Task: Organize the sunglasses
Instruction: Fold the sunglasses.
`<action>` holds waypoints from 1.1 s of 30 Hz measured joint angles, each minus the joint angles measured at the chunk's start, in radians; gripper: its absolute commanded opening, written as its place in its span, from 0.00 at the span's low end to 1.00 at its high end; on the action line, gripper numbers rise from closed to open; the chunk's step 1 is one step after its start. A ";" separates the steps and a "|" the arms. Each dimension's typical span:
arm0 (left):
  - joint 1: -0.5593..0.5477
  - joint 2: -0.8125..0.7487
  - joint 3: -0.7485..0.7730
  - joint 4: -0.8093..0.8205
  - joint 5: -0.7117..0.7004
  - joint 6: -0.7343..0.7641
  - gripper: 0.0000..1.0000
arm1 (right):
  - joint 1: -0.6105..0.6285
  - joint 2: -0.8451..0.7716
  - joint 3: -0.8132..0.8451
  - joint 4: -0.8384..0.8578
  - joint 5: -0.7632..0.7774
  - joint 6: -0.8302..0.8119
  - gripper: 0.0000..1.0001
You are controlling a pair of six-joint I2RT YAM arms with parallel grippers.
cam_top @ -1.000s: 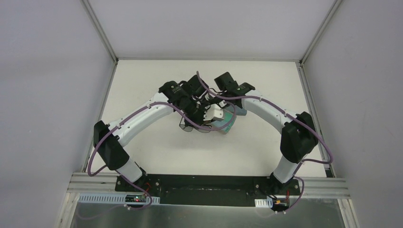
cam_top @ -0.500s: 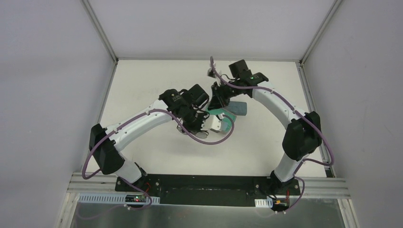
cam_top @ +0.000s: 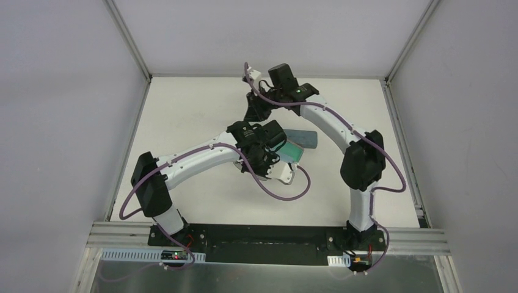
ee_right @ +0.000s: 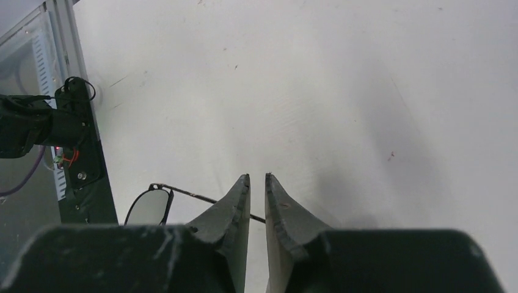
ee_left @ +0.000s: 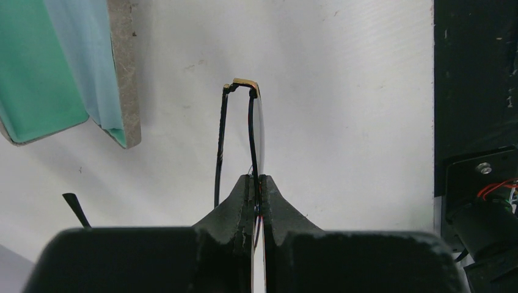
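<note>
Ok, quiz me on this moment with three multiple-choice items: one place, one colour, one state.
1. Where is the pair of sunglasses?
A in a case
B between the left end effector's fingers
C between the right end effector's fingers

2. What colour is the open case lining?
A red
B green
C yellow

3. What is the left end effector doing?
A wide open
B shut, empty
C shut on sunglasses

Answers:
1. B, the pair is held up off the table by the left end effector.
2. B, the green inside shows.
3. C, the thin frame is pinched between its fingers.
</note>
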 measured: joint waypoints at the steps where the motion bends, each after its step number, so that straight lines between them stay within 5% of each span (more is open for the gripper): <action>1: -0.001 0.011 0.003 -0.003 -0.014 0.000 0.00 | 0.019 0.025 0.021 0.006 0.013 0.002 0.17; 11: -0.013 0.028 0.024 -0.018 -0.130 -0.043 0.00 | 0.098 0.076 -0.042 -0.024 0.031 -0.031 0.15; 25: -0.018 0.026 -0.058 0.012 -0.176 -0.125 0.00 | 0.096 -0.179 -0.369 -0.090 -0.055 -0.027 0.17; 33: -0.003 0.005 -0.108 0.008 -0.134 -0.177 0.00 | -0.209 -0.197 -0.369 -0.026 -0.124 0.069 0.19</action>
